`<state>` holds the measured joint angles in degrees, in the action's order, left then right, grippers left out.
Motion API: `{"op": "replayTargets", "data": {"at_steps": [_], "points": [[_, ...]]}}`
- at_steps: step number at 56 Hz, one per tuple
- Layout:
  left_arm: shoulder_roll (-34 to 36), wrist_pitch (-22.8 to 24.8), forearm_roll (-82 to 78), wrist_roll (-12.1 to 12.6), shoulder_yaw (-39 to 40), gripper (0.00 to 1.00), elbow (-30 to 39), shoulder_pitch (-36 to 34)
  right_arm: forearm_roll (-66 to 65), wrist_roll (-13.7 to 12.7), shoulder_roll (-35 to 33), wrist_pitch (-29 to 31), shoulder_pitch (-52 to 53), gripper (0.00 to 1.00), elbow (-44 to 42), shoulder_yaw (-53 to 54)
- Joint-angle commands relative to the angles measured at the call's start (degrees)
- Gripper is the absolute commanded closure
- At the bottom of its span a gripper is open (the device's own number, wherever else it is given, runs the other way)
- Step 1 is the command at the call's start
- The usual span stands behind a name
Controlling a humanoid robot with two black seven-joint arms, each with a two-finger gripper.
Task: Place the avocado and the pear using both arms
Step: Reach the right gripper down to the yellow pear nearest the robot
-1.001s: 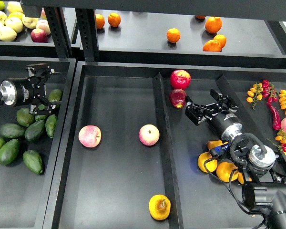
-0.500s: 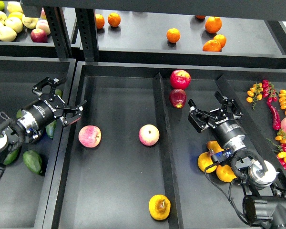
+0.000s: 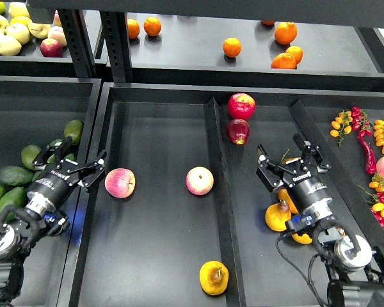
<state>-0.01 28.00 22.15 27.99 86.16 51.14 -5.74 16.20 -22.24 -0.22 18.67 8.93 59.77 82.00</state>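
Note:
Several dark green avocados (image 3: 16,174) lie in the left tray. My left gripper (image 3: 73,157) is open and empty, right of that pile and over the tray's right wall, just left of a pink apple (image 3: 120,182). A yellow-orange pear (image 3: 214,277) with a brown blotch lies at the front of the middle tray. My right gripper (image 3: 289,160) is open and empty in the right compartment. It is just above more yellow pears (image 3: 277,217), which my arm partly hides.
A second pink apple (image 3: 200,180) lies mid-tray. Two red apples (image 3: 241,105) sit at the back by the divider (image 3: 216,166). Oranges (image 3: 232,47) are on the rear shelf, yellow apples (image 3: 9,35) at the top left, chillies and small tomatoes (image 3: 365,137) on the right.
My left gripper has moved from above the avocado pile to the right and then back toward me, still open. My right gripper has drawn back down-right, away from the red apples, still open.

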Motion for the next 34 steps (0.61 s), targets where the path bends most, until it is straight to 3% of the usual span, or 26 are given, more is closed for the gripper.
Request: {"op": "replayTargets", "data": {"at_steps": [1, 2, 17, 27, 34], "points": [[0.01, 0.00, 0.00, 0.01, -0.82, 0.01, 2.64, 0.99, 0.24, -4.82, -6.71, -0.39, 5.30, 0.00, 1.49, -9.21], [0.01, 0.00, 0.00, 0.01, -0.91, 0.01, 2.64, 0.90, 0.24, -5.76, -8.38, -0.39, 6.35, 0.00, 1.49, -10.97], [0.01, 0.00, -0.18, 0.01, -0.91, 0.01, 6.16, 0.20, 0.42, -5.76, -23.59, -0.21, 17.96, 0.00, 5.53, -32.86], [0.01, 0.00, -0.44, 0.01, -0.99, 0.01, 6.86, 0.46, -0.90, -5.76, -29.05, -0.04, 19.98, 0.00, 9.32, -42.89], [0.01, 0.00, -0.44, 0.01, -0.47, 0.01, 7.04, 0.46, -9.15, -5.76, -32.12, 0.23, 21.30, 0.00, 9.32, -49.74]]}}
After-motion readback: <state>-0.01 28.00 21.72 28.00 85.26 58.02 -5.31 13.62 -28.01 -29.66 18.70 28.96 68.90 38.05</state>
